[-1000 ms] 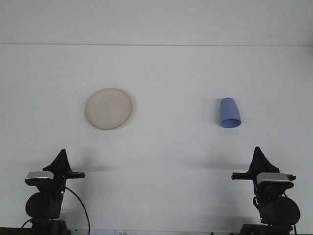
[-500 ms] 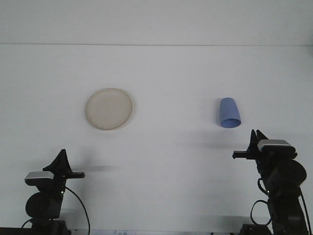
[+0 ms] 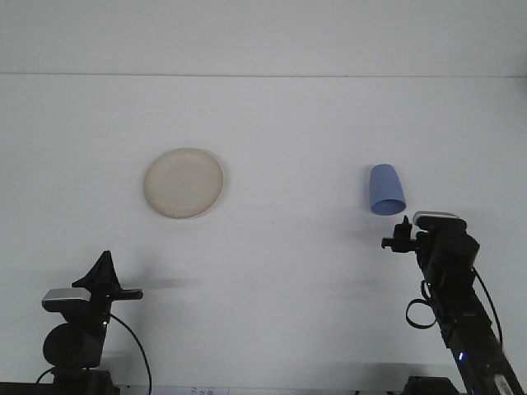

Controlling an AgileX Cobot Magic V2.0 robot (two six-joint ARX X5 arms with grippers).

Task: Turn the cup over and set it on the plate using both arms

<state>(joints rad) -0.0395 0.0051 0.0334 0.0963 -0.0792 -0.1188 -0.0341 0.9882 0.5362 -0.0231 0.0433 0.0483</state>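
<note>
Lying on its side well right of the cream plate (image 3: 184,183), the blue cup (image 3: 386,190) points its wider mouth toward the robot. Likely light, stiff plastic, smooth and prone to roll; best pinched across the rim or body. Right gripper (image 3: 403,229) sits just nearer than the cup, apart from it, holding nothing; finger spread unreadable. Left gripper (image 3: 104,268) parked near-left of plate; its opening is likewise hidden.

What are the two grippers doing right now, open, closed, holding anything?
Left gripper: holding nothing, parked near the table's front edge; open or closed cannot be told.
Right gripper: holding nothing, just short of the blue cup; open or closed cannot be told.
</note>
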